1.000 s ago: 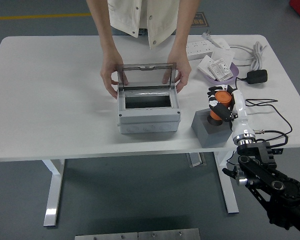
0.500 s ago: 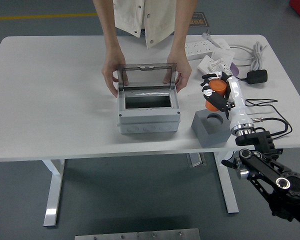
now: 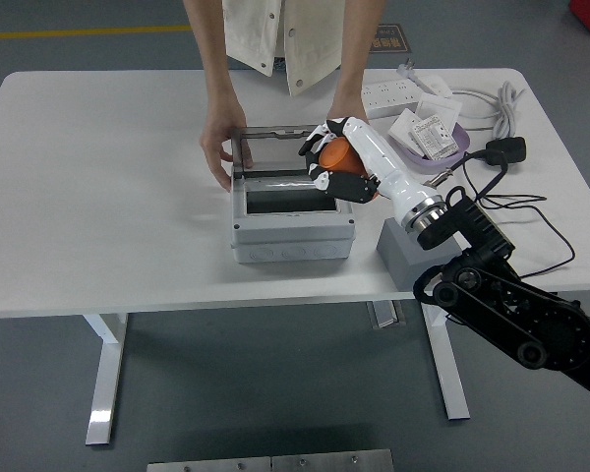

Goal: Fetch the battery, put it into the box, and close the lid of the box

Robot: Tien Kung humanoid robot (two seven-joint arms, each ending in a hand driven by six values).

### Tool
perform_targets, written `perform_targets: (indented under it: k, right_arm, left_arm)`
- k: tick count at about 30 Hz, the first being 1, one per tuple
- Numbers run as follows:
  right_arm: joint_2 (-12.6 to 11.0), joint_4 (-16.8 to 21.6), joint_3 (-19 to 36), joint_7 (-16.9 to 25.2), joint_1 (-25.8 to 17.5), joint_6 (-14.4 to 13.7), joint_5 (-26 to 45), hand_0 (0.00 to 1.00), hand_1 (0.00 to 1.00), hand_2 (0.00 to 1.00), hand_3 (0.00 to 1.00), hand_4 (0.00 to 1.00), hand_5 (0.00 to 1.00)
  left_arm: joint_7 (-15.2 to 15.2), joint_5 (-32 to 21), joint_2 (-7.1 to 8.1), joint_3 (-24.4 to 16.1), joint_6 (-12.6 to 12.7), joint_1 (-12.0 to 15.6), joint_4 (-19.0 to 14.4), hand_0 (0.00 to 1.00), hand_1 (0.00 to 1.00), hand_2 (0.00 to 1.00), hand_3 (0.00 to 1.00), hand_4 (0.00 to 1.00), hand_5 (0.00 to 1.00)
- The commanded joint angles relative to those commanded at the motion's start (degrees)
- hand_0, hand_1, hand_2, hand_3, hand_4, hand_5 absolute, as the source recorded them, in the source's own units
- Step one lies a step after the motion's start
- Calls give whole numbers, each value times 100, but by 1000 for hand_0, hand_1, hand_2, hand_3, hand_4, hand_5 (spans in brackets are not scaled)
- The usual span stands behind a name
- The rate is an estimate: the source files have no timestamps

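Observation:
An orange cylindrical battery point(image 3: 342, 157) is held in my right hand point(image 3: 336, 162), whose fingers are curled around it. The hand hovers over the right rim of the grey box point(image 3: 291, 221), just above its open interior. The box's clear lid point(image 3: 280, 147) stands upright at the back. A person at the far side holds the box; one hand point(image 3: 217, 147) grips its left rear corner, the other hand is mostly hidden behind my right hand. The grey holder block point(image 3: 401, 254), partly hidden by my forearm, sits to the right of the box.
A purple tray point(image 3: 431, 147) with white packets, a power strip point(image 3: 398, 93), a black adapter point(image 3: 501, 150) and cables lie at the back right. My right arm's black links point(image 3: 511, 305) hang past the table's near edge.
My right hand has lifted the battery out of the grey block and carried it left and away, from above the block to over the box's right rim. The person's hands stay on the box.

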Motion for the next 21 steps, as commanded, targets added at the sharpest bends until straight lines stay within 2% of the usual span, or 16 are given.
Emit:
perform_targets:
  k: [4, 11, 17, 21]
  right_arm:
    - [169, -371, -359, -439, 360, 169, -880, 84, 161, 193, 221, 2, 2]
    - [519, -1016, -940, -562, 817, 122, -1886, 86, 163, 192, 221, 2, 2]
    - [982, -1724, -1375, -533, 1190, -37, -1811, 86, 163, 191, 221, 2, 2]
    - [1199, -2212, -1695, -455, 1446, -188, -1566, 85, 164, 191, 220, 2, 2]
  left_arm:
    - [45, 61, 10, -102, -7, 29, 0, 589, 733, 701, 699, 808, 296]
    - [75, 109, 20, -181, -8, 31, 0, 589, 735, 701, 701, 809, 300]
    - [96, 140, 33, -204, -14, 19, 0, 591, 734, 702, 703, 812, 304]
    - [110, 152, 43, -213, -22, 9, 0, 592, 734, 703, 705, 812, 306]
